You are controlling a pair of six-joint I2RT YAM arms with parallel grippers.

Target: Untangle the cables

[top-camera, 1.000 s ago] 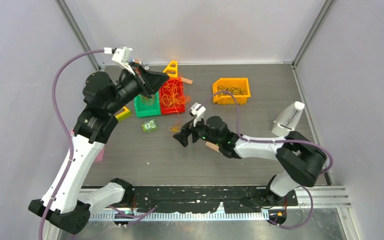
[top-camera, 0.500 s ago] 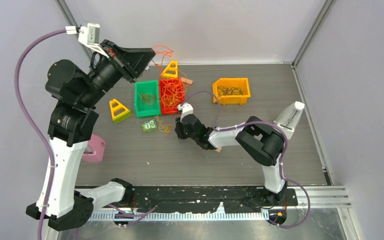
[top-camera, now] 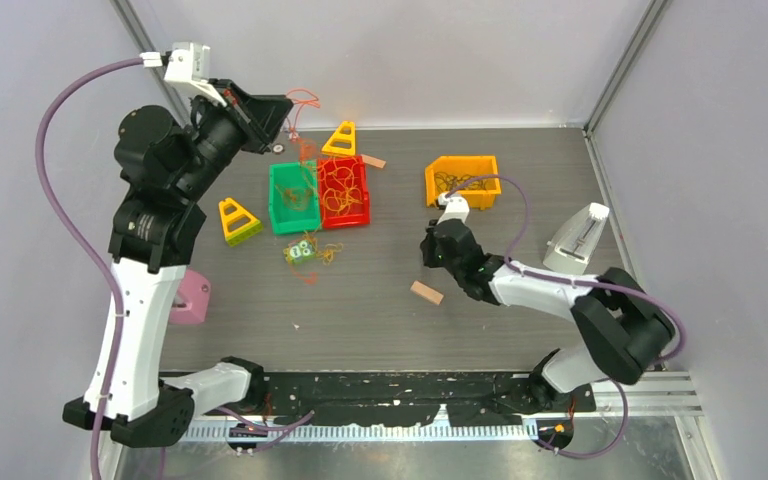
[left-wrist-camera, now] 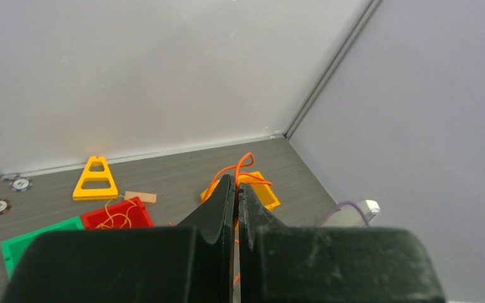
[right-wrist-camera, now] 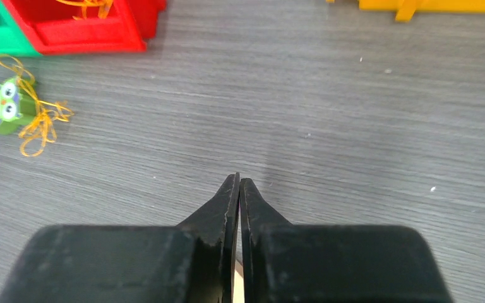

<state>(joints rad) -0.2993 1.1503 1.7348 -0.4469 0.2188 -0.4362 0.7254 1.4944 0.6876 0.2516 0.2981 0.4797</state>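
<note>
Rightward and away from the owl toy (top-camera: 301, 251) the right arm has swung since the earlier frame, and its fingers (right-wrist-camera: 230, 189) have gone from spread to pressed together on nothing, the right gripper (top-camera: 427, 261) low over bare tabletop (top-camera: 520, 230) just beyond a small wooden block (top-camera: 426, 292); the left gripper (left-wrist-camera: 235, 184) has stayed high at the back left, fingers pinching the orange cable (left-wrist-camera: 243, 165), whose strand hangs down over the green bin (top-camera: 293, 228) toward the owl toy. From the right fingers, the yellow cable (right-wrist-camera: 38, 123) lies well apart, ahead and to the left, against the toy; the dark cables (top-camera: 465, 182) in the orange bin (top-camera: 460, 163) look closer to that arm. Whichever comes next, I judge the right arm must reopen first.
</note>
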